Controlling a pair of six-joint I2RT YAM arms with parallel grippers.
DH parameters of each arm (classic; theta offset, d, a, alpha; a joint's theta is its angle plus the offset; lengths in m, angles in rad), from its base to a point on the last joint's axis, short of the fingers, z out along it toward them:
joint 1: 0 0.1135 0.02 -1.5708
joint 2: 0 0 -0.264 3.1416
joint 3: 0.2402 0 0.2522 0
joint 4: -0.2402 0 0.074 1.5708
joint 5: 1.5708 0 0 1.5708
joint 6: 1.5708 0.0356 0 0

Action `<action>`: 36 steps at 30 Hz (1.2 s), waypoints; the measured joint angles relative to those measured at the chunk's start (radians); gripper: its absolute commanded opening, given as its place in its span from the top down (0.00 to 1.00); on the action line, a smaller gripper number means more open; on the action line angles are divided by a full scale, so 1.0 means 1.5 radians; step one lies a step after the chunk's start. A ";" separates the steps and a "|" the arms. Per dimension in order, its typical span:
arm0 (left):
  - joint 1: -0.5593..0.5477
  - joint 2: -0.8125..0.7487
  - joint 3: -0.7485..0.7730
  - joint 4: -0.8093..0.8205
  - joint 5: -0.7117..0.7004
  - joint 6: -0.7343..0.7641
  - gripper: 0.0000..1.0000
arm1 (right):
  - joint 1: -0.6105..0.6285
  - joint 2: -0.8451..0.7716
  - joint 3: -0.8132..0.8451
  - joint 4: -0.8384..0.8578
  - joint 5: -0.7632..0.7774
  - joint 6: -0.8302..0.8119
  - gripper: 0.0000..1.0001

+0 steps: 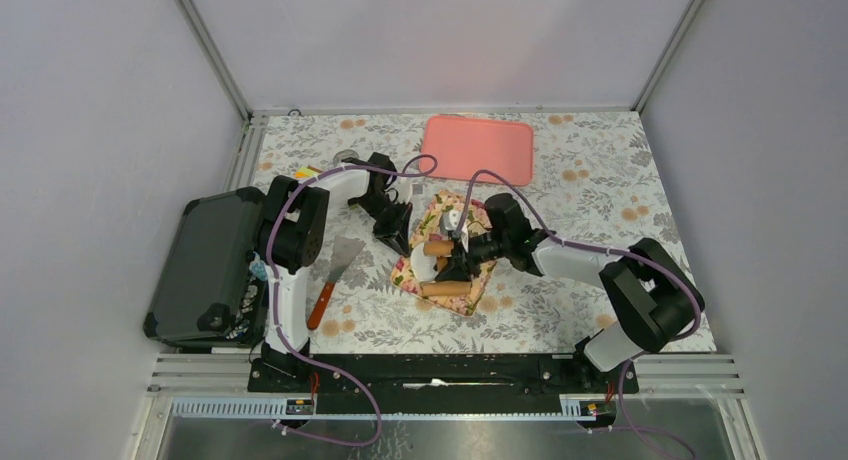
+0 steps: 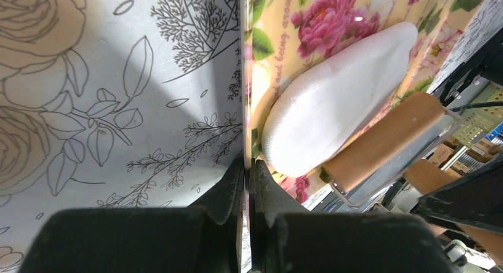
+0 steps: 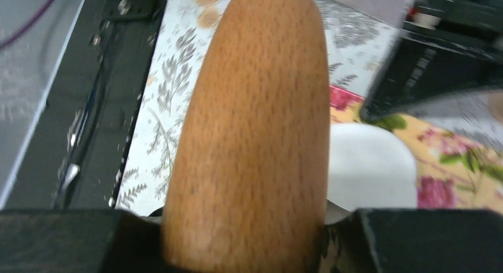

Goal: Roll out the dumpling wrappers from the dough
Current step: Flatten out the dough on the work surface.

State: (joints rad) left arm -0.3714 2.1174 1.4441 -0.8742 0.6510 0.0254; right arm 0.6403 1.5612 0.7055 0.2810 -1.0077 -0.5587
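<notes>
Left wrist: one dough point(image 2: 338, 101), one mat point(image 2: 285, 24); left tool point(image 2: 246, 172) pinches mat; right tool point(image 3: 243, 228) clamps one rolling pin point(image 3: 255, 118).

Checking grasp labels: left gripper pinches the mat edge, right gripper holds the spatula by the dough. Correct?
One error: the right gripper holds the pin, not the spatula; the right wrist view shows it. The spatula lies loose, left of the mat in the top view. The left gripper does pinch the mat edge, with the dough close by.
</notes>
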 measured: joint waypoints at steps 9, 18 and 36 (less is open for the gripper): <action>0.001 -0.003 -0.002 0.005 -0.005 0.002 1.00 | -0.097 -0.017 -0.037 0.298 0.109 0.397 1.00; 0.000 -0.006 -0.006 0.010 -0.007 -0.002 1.00 | -0.097 0.142 -0.096 0.532 0.123 0.656 1.00; 0.001 -0.013 -0.009 0.025 -0.021 -0.005 1.00 | -0.074 0.074 -0.158 0.552 0.315 0.535 1.00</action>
State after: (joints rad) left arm -0.3706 2.0972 1.4303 -0.8371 0.6197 0.0177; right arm 0.5293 1.6726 0.4683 1.1095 -0.5346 0.2436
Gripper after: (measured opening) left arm 0.041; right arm 0.349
